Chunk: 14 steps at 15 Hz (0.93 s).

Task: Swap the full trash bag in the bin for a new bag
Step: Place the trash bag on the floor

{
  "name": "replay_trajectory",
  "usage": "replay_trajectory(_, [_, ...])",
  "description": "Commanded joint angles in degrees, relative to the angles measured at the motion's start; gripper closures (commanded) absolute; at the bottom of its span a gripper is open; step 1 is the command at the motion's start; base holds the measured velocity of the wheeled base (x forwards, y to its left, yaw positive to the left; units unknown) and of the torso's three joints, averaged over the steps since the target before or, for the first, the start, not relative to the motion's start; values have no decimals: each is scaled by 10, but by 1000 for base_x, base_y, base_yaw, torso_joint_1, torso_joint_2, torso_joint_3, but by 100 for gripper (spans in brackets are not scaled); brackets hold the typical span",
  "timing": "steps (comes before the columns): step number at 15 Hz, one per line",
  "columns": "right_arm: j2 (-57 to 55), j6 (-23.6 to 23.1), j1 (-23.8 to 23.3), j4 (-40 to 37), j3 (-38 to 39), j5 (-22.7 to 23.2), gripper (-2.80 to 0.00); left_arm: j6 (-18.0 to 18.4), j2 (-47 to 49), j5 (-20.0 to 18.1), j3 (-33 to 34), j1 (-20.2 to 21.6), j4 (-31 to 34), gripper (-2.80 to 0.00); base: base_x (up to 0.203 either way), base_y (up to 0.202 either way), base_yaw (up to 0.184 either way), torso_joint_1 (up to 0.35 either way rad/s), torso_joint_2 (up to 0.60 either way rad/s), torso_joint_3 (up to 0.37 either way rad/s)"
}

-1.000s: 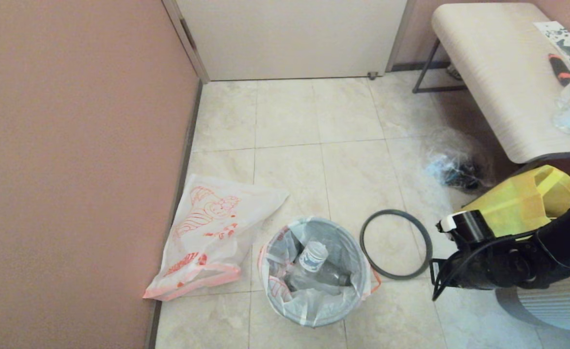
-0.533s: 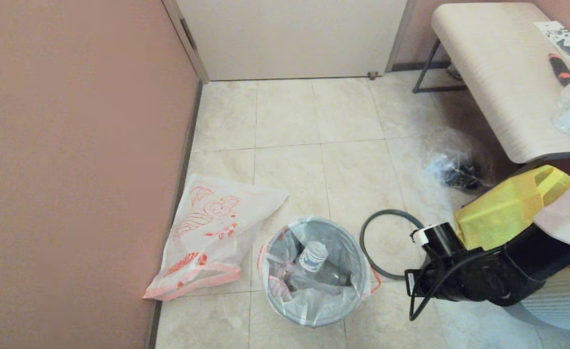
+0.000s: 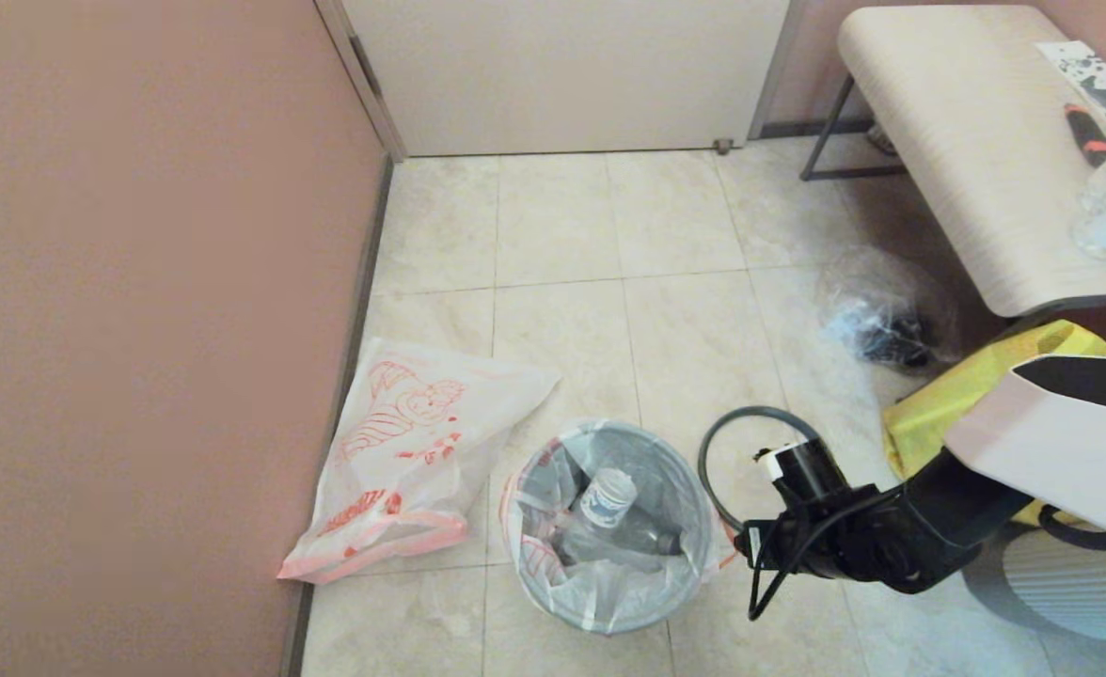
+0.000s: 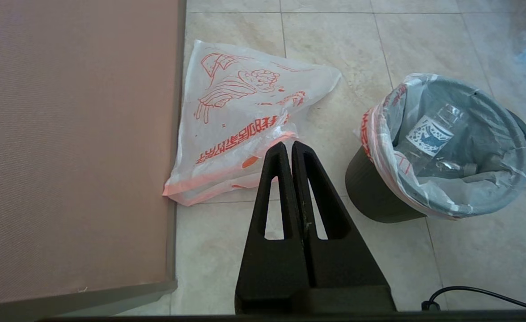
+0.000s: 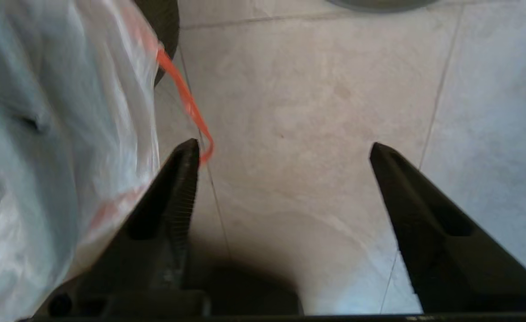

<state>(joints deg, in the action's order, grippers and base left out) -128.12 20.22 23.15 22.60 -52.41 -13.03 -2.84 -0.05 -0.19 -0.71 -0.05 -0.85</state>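
Observation:
The bin (image 3: 553, 602) stands on the tiled floor, lined by the full trash bag (image 3: 600, 578) with clear bottles (image 3: 607, 498) inside. The bin's grey ring rim (image 3: 715, 442) lies on the floor to the right of it. The new bag (image 3: 412, 442) lies flat by the wall, left of the bin. My right arm (image 3: 845, 545) reaches down beside the bin's right side. My right gripper (image 5: 284, 150) is open, with one fingertip (image 5: 187, 161) next to the bag's orange handle (image 5: 187, 98). My left gripper (image 4: 290, 145) is shut and empty, hanging above the new bag (image 4: 240, 107) and left of the bin (image 4: 375, 197).
A yellow bag (image 3: 957, 395) and a clear film bag with dark items (image 3: 877, 324) lie at the right under a pale table (image 3: 948, 141). A grey ribbed object (image 3: 1080, 583) sits at the lower right. The pink wall (image 3: 139, 282) bounds the left.
My right arm has swung left and down, crossing over the grey ring to the bin's right side. The bags, bin and ring have stayed put.

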Motion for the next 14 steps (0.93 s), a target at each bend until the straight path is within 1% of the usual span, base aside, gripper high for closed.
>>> replay_trajectory(1, [-21,2,3,1,-17,-1,-280,-1,0,0,0,0,0,0,0,0,0,0,0,0])
replay_trajectory(2, [-27,1,7,2,-21,-2,-280,-1,0,0,0,0,0,0,0,0,0,0,0,0])
replay_trajectory(4, [-42,1,14,3,-29,-19,-280,-1,0,0,0,0,0,0,0,0,0,0,0,0])
replay_trajectory(7, [-74,2,13,4,-55,-34,-280,-1,0,0,0,0,0,0,0,0,0,0,0,0])
replay_trajectory(14, [-117,-1,12,1,-110,-43,-280,-1,0,0,0,0,0,0,0,0,0,0,0,0])
